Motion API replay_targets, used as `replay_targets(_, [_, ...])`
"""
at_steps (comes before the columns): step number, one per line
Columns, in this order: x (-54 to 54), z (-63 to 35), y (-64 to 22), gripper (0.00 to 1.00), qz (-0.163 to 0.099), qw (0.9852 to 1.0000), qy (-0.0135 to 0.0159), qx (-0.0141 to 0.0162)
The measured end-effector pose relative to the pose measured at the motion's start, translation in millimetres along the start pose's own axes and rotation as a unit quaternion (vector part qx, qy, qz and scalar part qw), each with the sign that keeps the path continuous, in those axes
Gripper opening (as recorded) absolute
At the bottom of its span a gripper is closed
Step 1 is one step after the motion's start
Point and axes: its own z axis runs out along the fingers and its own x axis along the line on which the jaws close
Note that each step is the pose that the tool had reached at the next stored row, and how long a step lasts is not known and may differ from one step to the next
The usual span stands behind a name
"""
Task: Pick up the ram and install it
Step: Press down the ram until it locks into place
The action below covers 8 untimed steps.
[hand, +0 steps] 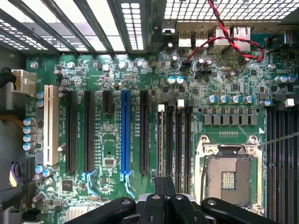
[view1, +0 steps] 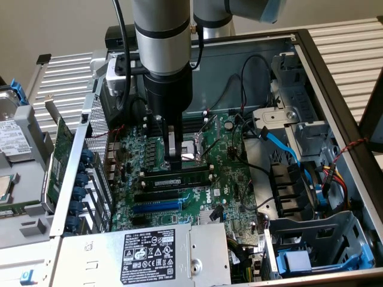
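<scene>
A: Where is the gripper (view1: 178,162)?

B: It hangs straight down from the arm (view1: 163,48) into the open computer case (view1: 335,89), over the motherboard (view1: 230,179). Its fingers are pressed together with no gap between them, and nothing is clamped between them.

A: And the ram (view1: 176,178)?

B: In the exterior view it stands on edge in one of the long black memory slots, just at 6 o'clock from the gripper tips. I cannot tell whether the tips touch its upper edge.

A: What does the wrist view give?

B: The closed gripper (hand: 164,186) sits in line with the ram (hand: 160,140), seen edge-on as a thin pale strip in the outermost of four parallel slots, on the side towards the blue slot (hand: 125,133). The CPU socket (hand: 229,175) lies on the far side of those slots.

A: What else surrounds it?

B: In the exterior view the CPU socket (view1: 194,152) is at about 1 o'clock from the ram, the blue slot (view1: 155,207) at 7 o'clock, and the labelled power supply (view1: 149,251) further out at 6 o'clock
</scene>
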Motion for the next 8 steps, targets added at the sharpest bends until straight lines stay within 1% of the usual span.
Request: replay_targets(8, [0.0, -0.2, 0.0, 0.11, 0.002, 1.0000, 0.0001, 0.0000])
